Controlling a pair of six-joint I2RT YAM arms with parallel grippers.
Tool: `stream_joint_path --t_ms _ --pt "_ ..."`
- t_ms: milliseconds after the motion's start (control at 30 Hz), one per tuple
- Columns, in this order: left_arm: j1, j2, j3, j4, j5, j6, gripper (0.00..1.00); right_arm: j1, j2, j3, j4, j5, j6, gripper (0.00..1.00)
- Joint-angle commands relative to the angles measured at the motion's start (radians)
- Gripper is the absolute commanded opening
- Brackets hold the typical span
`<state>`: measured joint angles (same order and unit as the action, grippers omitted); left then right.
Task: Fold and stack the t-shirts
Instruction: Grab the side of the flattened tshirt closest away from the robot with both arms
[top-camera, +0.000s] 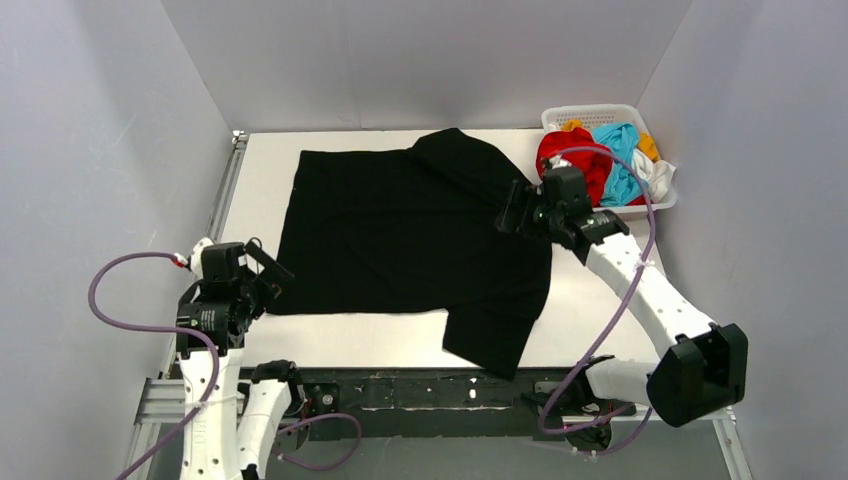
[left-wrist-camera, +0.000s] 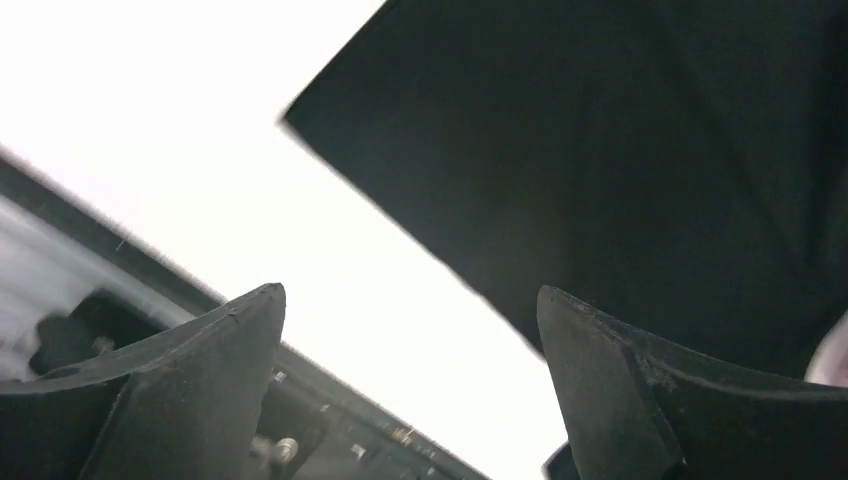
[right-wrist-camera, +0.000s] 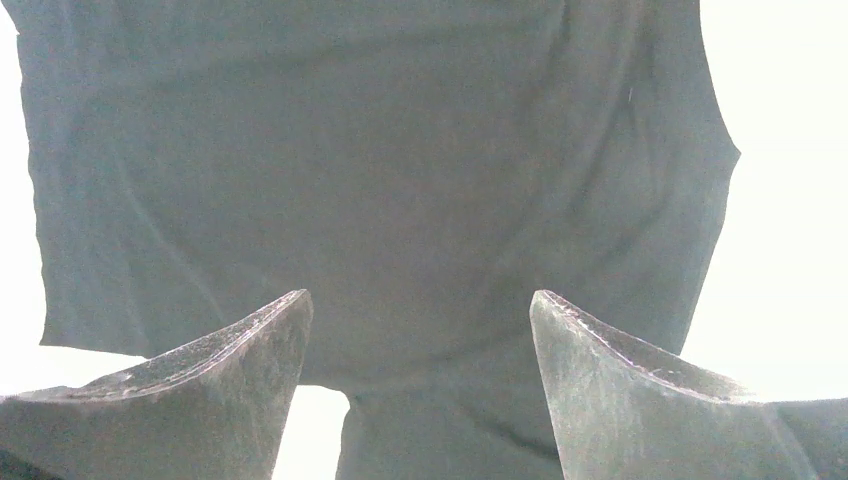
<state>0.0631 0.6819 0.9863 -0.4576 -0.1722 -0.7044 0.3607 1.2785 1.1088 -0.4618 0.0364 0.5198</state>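
A large black t-shirt (top-camera: 400, 230) lies spread flat on the white table (top-camera: 590, 310), with one sleeve at the back and the other at the near edge. My left gripper (top-camera: 275, 278) is open at the shirt's near left corner, empty. In the left wrist view the black t-shirt (left-wrist-camera: 620, 150) lies ahead of the left gripper (left-wrist-camera: 410, 290) and to its right. My right gripper (top-camera: 507, 215) hovers open over the shirt's right side. The right wrist view shows the black t-shirt (right-wrist-camera: 380, 150) under the right gripper (right-wrist-camera: 420, 293), nothing held.
A white lattice basket (top-camera: 590, 112) stands at the back right corner. It holds a crumpled red shirt (top-camera: 560, 150), a light blue one (top-camera: 620, 165), a white one (top-camera: 660, 175) and an orange-yellow one (top-camera: 648, 145). Grey walls close in the table on three sides.
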Motion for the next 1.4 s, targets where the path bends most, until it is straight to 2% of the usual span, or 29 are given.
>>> stream_joint_path --t_ms 0,100,267,400,533,600,700,867,1100,1167,1267,1333,1367 --pt "0.007 0.067 -0.06 -0.28 -0.06 -0.088 0.98 0.094 -0.125 -0.146 -0.007 0.042 0.0 0.89" --pt "0.007 0.128 -0.111 -0.345 -0.032 -0.131 0.98 0.19 -0.203 -0.222 -0.028 0.063 0.0 0.89" --pt "0.006 0.235 -0.274 -0.09 -0.027 -0.185 0.98 0.302 -0.294 -0.336 -0.047 0.078 0.021 0.89" --pt "0.012 0.421 -0.241 0.015 -0.064 -0.207 0.98 0.32 -0.329 -0.379 -0.102 0.087 0.043 0.89" --pt "0.039 0.591 -0.212 0.126 -0.158 -0.217 0.98 0.326 -0.349 -0.392 -0.142 0.114 0.058 0.89" --pt "0.078 0.654 -0.211 0.177 -0.138 -0.245 0.98 0.328 -0.353 -0.391 -0.148 0.12 0.066 0.89" --pt "0.122 0.711 -0.22 0.251 -0.096 -0.278 0.98 0.33 -0.351 -0.387 -0.147 0.121 0.078 0.89" --pt "0.13 0.748 -0.249 0.264 -0.084 -0.334 0.97 0.331 -0.323 -0.375 -0.15 0.127 0.084 0.89" --pt "0.135 0.765 -0.304 0.294 -0.085 -0.36 0.74 0.333 -0.305 -0.364 -0.176 0.143 0.095 0.89" --pt "0.136 0.778 -0.315 0.31 -0.076 -0.365 0.64 0.333 -0.305 -0.359 -0.186 0.143 0.095 0.89" --pt "0.137 0.811 -0.305 0.318 -0.054 -0.366 0.47 0.334 -0.311 -0.354 -0.207 0.13 0.094 0.89" --pt "0.136 0.837 -0.291 0.324 -0.032 -0.362 0.33 0.339 -0.318 -0.355 -0.223 0.117 0.092 0.89" --pt "0.137 0.848 -0.28 0.312 -0.025 -0.361 0.23 0.345 -0.32 -0.353 -0.235 0.108 0.087 0.88"
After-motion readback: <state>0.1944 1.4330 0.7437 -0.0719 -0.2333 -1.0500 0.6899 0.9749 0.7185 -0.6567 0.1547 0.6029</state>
